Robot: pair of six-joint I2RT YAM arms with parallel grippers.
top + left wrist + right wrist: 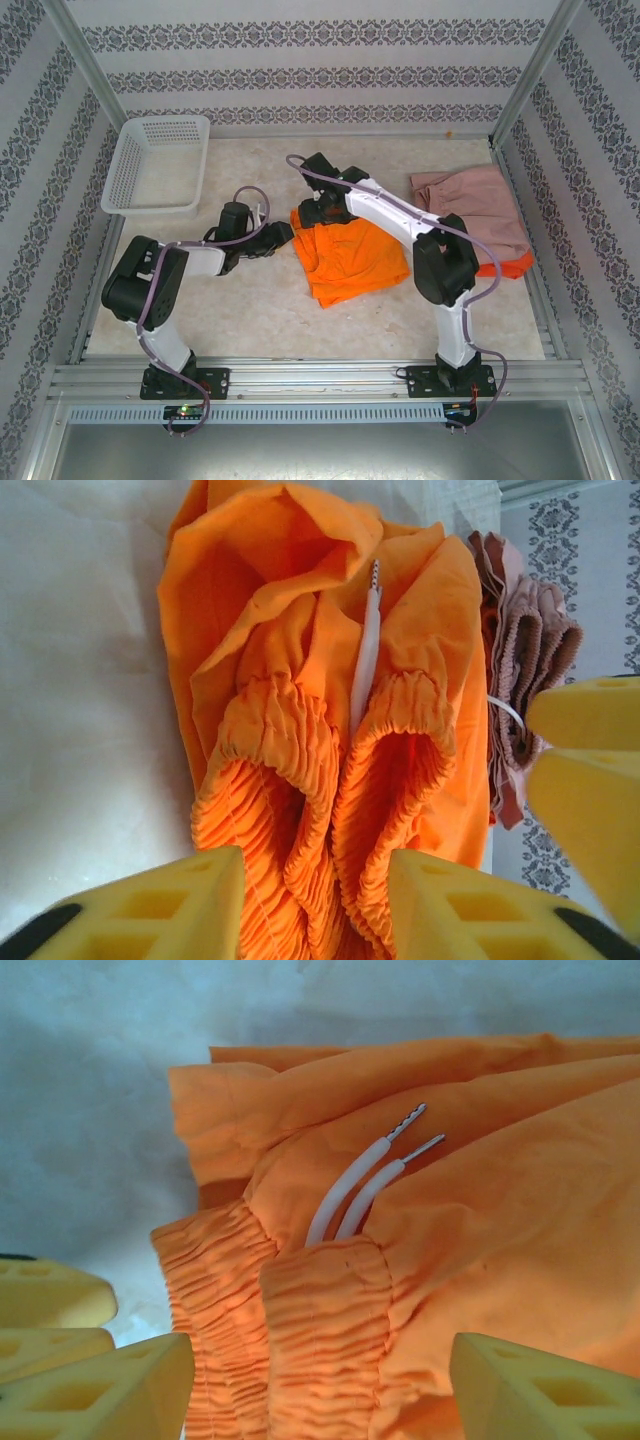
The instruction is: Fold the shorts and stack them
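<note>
A: Room first: the table (pixel 250 320) lies bare along the near edge and down the left side, with patterned walls (pixel 300 80) close on three sides.

B: Tight on the right, though. The pink shorts (pixel 475 205) sit against the right rail (pixel 540 300), and a strip of red-orange shorts (pixel 508 266) pokes out under their near edge.

A: Basket (pixel 150 208) in the far left corner, well apart from the cloth, its mesh floor showing right across.

B: And the orange shorts (pixel 350 262) are mid-table, crumpled.

A: Left gripper (pixel 315 900) now: fingers (pixel 150 905) spread, the gathered waistband (pixel 300 780) bunched just ahead of them, the white drawstring (pixel 365 650) running up the fold.

B: Squeezing it?

A: No, the fingers are still short of the cloth.

B: Right gripper (pixel 320 1380) stands wider, fingers (pixel 540 1390) apart on either side of the same waistband. It's just beside the left one, at the orange shorts' far left corner.
</note>
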